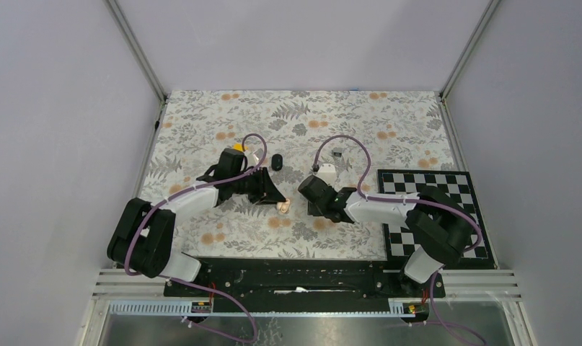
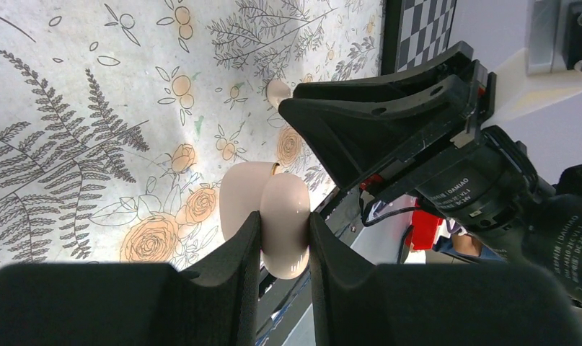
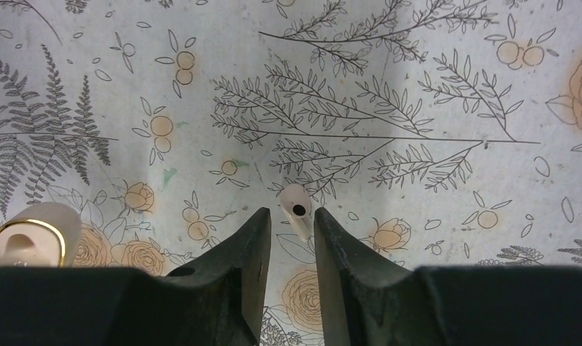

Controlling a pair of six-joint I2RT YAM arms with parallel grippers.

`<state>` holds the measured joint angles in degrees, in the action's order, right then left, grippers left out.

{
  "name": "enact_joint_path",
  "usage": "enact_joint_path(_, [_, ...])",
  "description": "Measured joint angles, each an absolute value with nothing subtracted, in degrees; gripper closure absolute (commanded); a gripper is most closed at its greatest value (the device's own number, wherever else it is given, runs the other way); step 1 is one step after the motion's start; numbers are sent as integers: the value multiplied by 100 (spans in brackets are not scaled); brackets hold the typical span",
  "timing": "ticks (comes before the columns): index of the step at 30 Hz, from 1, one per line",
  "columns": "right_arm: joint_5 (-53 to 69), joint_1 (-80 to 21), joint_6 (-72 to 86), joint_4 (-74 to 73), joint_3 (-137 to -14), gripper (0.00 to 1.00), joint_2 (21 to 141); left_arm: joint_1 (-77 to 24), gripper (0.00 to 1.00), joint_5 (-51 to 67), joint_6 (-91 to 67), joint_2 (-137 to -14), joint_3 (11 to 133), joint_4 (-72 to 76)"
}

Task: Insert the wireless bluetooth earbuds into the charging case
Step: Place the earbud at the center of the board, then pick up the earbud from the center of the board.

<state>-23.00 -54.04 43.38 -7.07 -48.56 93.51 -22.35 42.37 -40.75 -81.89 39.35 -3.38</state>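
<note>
The charging case [image 2: 288, 194] is a glossy peach pebble, not black. It hangs just above the table with its lid [image 2: 239, 194] swung open, and my left gripper [image 2: 284, 216] is shut on its body. In the right wrist view the case [image 3: 32, 234] shows a gold rim at lower left. One peach earbud [image 3: 297, 209], with a dark hole and a short stem, lies on the flowered table. My right gripper [image 3: 291, 213] stands narrowly open astride the earbud, a thin gap on each side. From above, both grippers meet mid-table, left gripper [image 1: 279, 202], right gripper [image 1: 302, 191].
A small black oval object [image 1: 277, 160] lies behind the grippers. A yellow object [image 1: 237, 149] sits by the left arm and a grey metallic piece [image 1: 338, 153] further right. A checkerboard mat [image 1: 432, 209] covers the right side. Grey walls enclose the table.
</note>
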Motion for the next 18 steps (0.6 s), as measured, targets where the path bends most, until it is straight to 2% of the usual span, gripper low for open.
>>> enact_joint_path(9, [-2283,-5404,3728,-843,-4910,67,9011,-2154,100,4235,-4029,-8189,3942,-419])
enact_joint_path(14, [-2285,-5404,3529,-897,-5002,61,9094,-2134,100,4235,-4029,-8187,3940,-423])
enact_joint_path(18, [-2167,-5391,3417,-902,-5120,60,9349,-2134,100,4235,-4027,-8187,3940,-425])
